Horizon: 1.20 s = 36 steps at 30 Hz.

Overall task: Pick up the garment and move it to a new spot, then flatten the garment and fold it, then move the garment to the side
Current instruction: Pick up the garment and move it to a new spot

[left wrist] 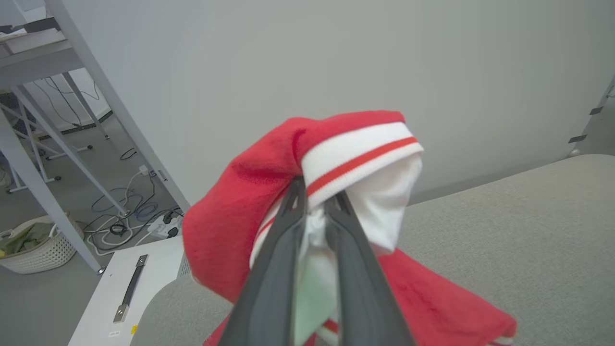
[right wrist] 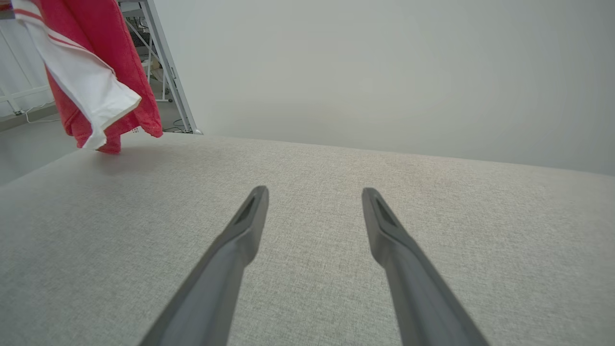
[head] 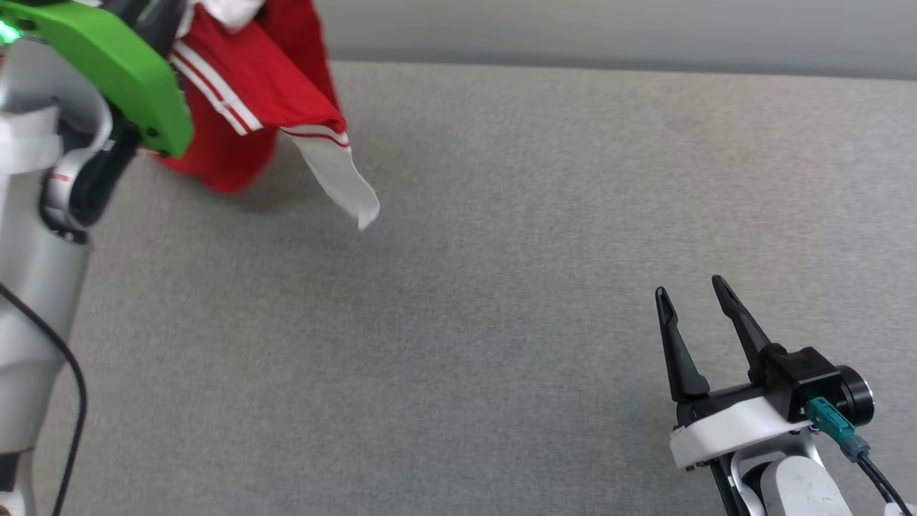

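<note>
Now, shirt (head: pixel 243 93): red with a white sleeve and red-and-white stripe trim, bunched up and hanging from the left gripper (left wrist: pixel 317 190) above the far left corner of the surface (head: pixel 501 287).
Shirt's low end: a red fold and the white sleeve (right wrist: pixel 91 91) dangle down. The red fold comes close to the surface near its left edge, with a shadow right under it. I cannot tell whether it touches.
Left gripper: clenched on the shirt. Its two dark fingers (left wrist: pixel 355 269) pinch white cloth just below a striped band, and red cloth drapes over and beside the tips.
Left arm (head: pixel 43 272): a pale forearm with a green cover (head: pixel 122 72), raised along the left edge of the head view and partly in front of the shirt.
Right gripper (head: pixel 689 287): released, its fingers spread with a gap between them, held low over the near right part of the surface and well apart from the shirt.
Surface: flat, covered in grey woven cloth.
Wall (left wrist: pixel 384 57): plain and pale, running behind the far edge of the surface.
Beyond the left edge: a grey floor with slanted metal frame legs (left wrist: pixel 96 96), a tangle of cables (left wrist: pixel 134 211), a white basket (left wrist: pixel 33 250) and a white panel (left wrist: pixel 158 269) that bears a metal handle (left wrist: pixel 129 288).
</note>
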{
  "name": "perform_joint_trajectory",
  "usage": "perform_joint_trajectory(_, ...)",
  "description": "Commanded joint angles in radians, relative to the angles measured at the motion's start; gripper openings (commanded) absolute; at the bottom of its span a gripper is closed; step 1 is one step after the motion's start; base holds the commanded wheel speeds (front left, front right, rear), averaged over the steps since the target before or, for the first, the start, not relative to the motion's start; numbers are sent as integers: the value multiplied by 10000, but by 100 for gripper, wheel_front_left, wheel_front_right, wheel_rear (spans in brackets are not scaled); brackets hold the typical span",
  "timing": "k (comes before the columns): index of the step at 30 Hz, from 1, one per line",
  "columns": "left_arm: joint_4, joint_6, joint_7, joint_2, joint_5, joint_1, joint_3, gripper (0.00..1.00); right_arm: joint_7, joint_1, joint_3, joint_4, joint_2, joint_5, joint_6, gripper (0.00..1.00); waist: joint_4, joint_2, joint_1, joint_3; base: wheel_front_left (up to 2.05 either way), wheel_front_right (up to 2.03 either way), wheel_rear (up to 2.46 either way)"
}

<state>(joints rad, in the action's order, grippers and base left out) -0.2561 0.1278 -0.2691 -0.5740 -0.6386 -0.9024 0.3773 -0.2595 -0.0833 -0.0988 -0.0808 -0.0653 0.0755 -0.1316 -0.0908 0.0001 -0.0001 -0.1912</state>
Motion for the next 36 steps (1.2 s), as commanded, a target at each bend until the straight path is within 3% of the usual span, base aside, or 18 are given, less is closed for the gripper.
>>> perform_joint_trajectory(1,190,-2,39,167,124,116,110,0,-23,135,8,-41,46,36,9,100,731,-1,1,712,0,0,0)
perform_joint_trajectory(9,589,13,-55,565,633,279,1437,0,-23,370,250,-2,111,21,9,100,1959,-1,1,986,0,0,0)
perform_joint_trajectory(12,614,20,-47,970,445,472,1986,0,-23,457,337,27,121,-9,9,100,2325,-1,1,955,0,0,0)
perform_joint_trajectory(18,98,11,228,2247,269,1112,3160,0,-23,426,506,116,131,-99,9,100,2952,-1,1,683,0,0,0)
perform_joint_trajectory(25,-1640,-438,1119,4299,285,1887,3986,0,-23,183,1079,276,145,-188,9,100,3461,-1,1,6,0,0,0)
perform_joint_trajectory(31,-3509,-728,2259,5143,254,1701,4318,0,-23,-92,1232,278,148,-81,9,100,3745,-1,1,-437,0,0,0)
perform_joint_trajectory(32,-3707,-732,2424,5183,204,1641,4396,3,-23,-123,1244,266,148,-60,9,100,3756,-1,1,-469,0,0,0)
perform_joint_trajectory(33,-3917,-722,2607,5212,159,1559,4536,95,-23,-154,1252,252,149,-44,9,100,3760,-1,1,-498,0,0,0)
perform_joint_trajectory(34,-4011,-709,2718,5223,66,1505,4674,100,-23,-181,1254,236,149,-36,9,100,3756,-1,1,-513,0,0,0)
perform_joint_trajectory(36,-3908,-699,3051,5230,-320,1414,5036,100,-23,-235,1222,182,149,-32,9,100,3711,-1,1,-495,0,0,0)
